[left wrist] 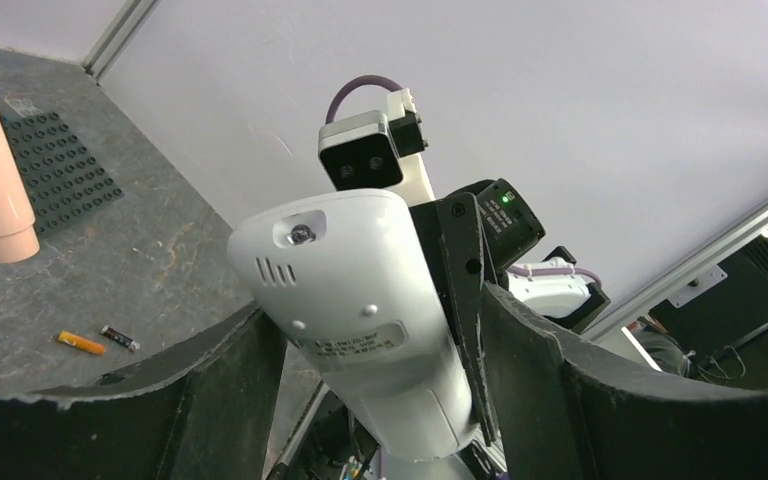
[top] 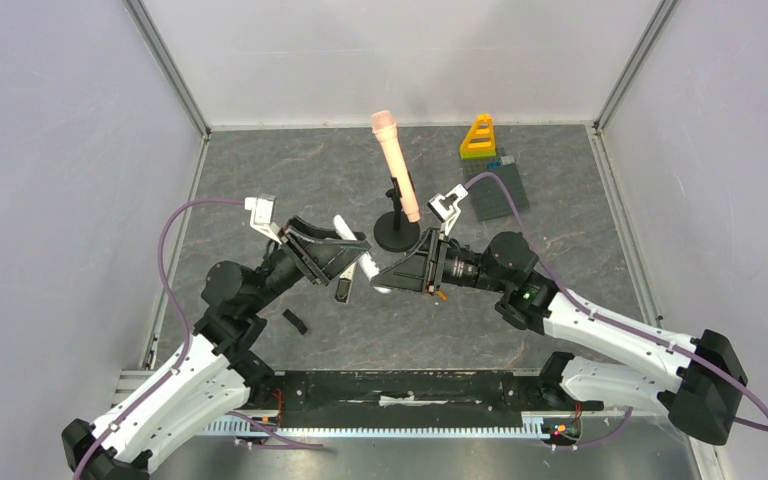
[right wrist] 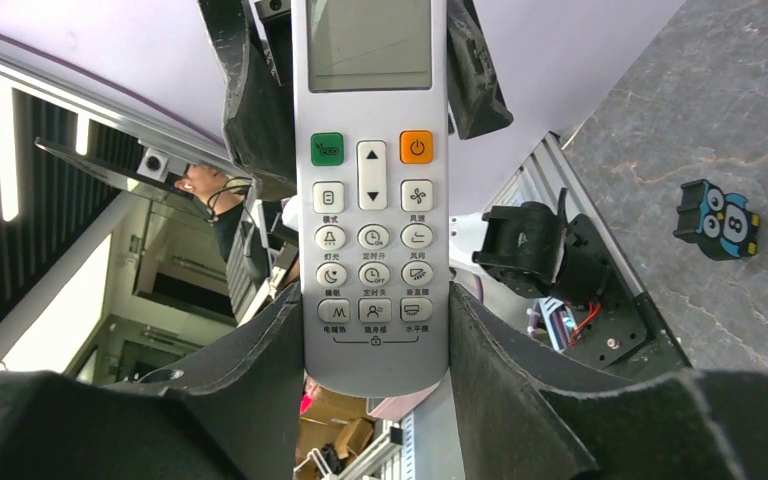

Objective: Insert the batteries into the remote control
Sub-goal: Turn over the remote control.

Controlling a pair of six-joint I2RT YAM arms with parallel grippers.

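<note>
Above the middle of the dark grey marbled surface (top: 560,250), the right tool (right wrist: 372,320) is partly closed on a white plastic remote control (right wrist: 370,100) with a display and rows of buttons. Both of its fingers bear against the long edges of the lower body, and the remote control is held clear of the surface. The left tool (left wrist: 380,330) is partly open, with one finger on each side of the remote control's display end. It grips nothing; whether either finger touches the casing cannot be told.

A small orange cylindrical battery (left wrist: 80,343) and a small dark grey cylindrical battery (left wrist: 120,338) lie flat on the surface, close together but apart, and well away from the remote control.

Pale walls with aluminium corner posts enclose the surface on three sides. Past the near edge, the right wrist view shows a room with ceiling light strips.

Item count:
- tools: two
- remote control: one
- batteries in view: two
- pink plastic cylinder (top: 396,165) on a black round-based stand: one
- yellow triangular block (top: 478,137): one
- dark grey studded plate (top: 495,192): one
- blue owl figure marked 8 (right wrist: 717,218): one
</note>
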